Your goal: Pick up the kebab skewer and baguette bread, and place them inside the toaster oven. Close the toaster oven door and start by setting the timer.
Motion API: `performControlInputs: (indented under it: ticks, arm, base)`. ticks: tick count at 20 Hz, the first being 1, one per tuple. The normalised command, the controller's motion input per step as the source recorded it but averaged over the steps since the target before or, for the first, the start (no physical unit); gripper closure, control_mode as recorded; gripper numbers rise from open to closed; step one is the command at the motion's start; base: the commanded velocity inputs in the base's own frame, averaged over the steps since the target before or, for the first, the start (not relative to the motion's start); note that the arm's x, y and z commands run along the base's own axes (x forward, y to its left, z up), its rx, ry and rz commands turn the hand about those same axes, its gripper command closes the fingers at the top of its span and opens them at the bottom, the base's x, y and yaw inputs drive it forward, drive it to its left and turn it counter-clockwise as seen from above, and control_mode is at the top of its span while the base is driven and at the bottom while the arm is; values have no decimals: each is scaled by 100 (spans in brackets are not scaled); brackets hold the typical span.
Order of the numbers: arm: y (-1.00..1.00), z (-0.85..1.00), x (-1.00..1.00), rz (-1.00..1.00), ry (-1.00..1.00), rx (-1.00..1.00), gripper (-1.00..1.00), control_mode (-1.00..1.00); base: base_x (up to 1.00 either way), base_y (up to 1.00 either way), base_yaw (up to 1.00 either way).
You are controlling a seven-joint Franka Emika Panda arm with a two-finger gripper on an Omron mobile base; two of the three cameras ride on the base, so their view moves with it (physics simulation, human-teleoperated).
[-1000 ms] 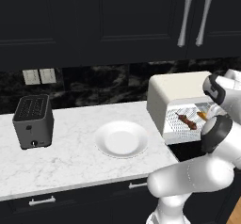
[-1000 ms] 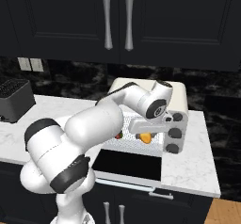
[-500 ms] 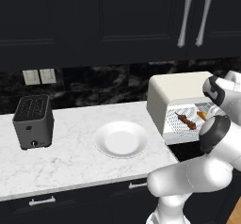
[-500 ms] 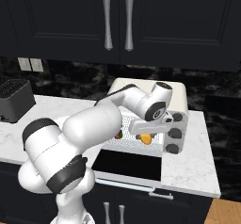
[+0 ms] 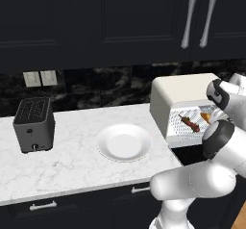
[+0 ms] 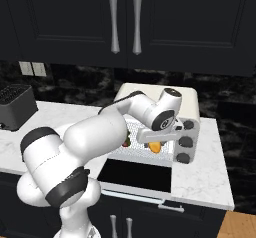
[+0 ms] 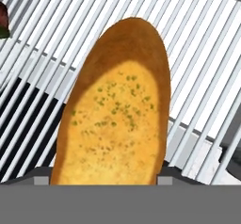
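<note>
Baguette bread, left base view: the baguette bread [image 5: 205, 118] shows as an orange tip inside the toaster oven [image 5: 178, 91], just right of the kebab skewer [image 5: 190, 123], which lies on the rack; the white plate [image 5: 124, 142] on the counter is bare
Arm, left base view: it reaches into the oven mouth in nearly the same pose as a second ago; the skewer has not shifted
Gripper, right base view: the gripper [image 6: 156, 143] sits in the oven opening beside the knobs [image 6: 184, 142], with the bread [image 6: 155, 147] under it; compared with half a second ago the bread is a shade lower, closer to the rack
Toaster oven door, right base view: the toaster oven door [image 6: 135, 174] hangs open and flat, dark glass up
Skewer, right base view: a red bit of it [image 6: 126, 143] peeks out past the arm, left of the bread
Claw, hand view: the jaws stand wide and both tips press the bread's [image 7: 115, 110] flanks, so the claw [image 7: 106, 178] looks clamped on it
Wire rack, hand view: the wire rack [image 7: 202, 53] runs close behind the bread; whether they touch I cannot tell
Meaning: the skewer is placed; the bread seems nearly set down; release, door and timer are not yet done
</note>
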Motion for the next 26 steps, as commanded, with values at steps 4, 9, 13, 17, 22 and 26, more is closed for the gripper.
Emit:
performControlInputs:
  ticks: [4,9,13,17,22,26]
  arm:
    - [0,-55,-28,0,0,0,-100,-100]
    - [0,-47,-23,0,-4,0,-100,-100]
    - [0,-27,-25,0,-6,0,-100,-100]
    - [0,0,-33,0,0,0,-100,-100]
    - [0,4,-24,-1,0,0,-100,-100]
    - [0,32,-28,0,0,0,-100,-100]
  base:
    - [0,0,0]
    - [0,0,0]
    - [0,0,0]
    - [0,0,0]
    - [0,0,0]
    - [0,0,0]
